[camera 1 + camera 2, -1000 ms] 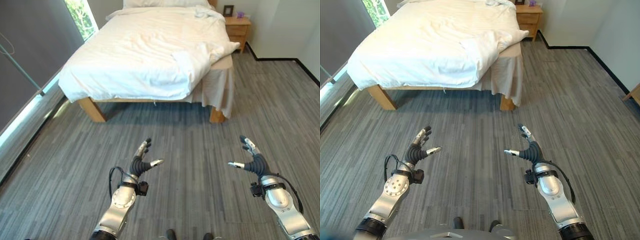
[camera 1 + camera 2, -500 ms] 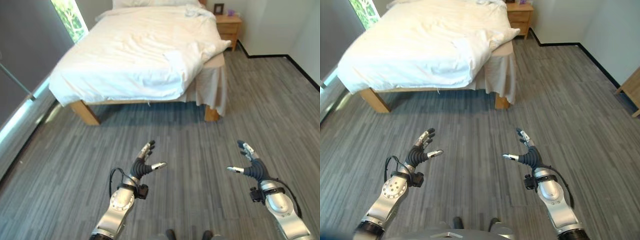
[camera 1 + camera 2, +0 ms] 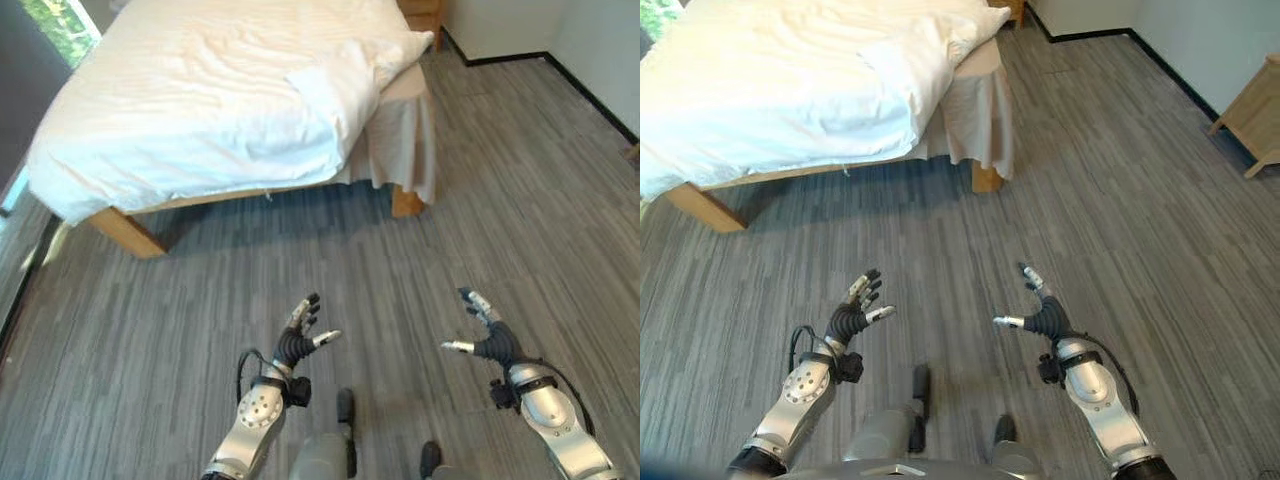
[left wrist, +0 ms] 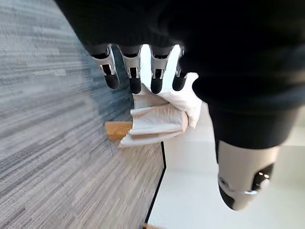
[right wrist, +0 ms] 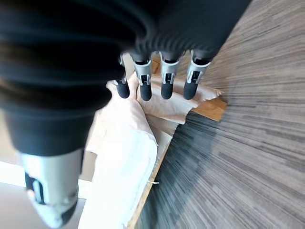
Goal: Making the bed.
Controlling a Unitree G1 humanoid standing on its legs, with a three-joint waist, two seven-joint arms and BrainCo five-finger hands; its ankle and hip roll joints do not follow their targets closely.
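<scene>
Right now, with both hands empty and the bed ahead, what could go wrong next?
The white duvet hangs low over the foot edge; the open left hand and right hand might catch it unevenly. The folded-back duvet corner leaves the beige bed skirt bare, so a pull might bunch it further.

Grey striped plank floor (image 3: pixel 480 160); white wall (image 3: pixel 500 25); black skirting (image 3: pixel 1180 85).

My head cameras look down from high; both share the bed (image 3: pixel 230 100) at 11 o'clock. Wrist cameras look past the fingers (image 4: pixel 135 76) toward it.
</scene>
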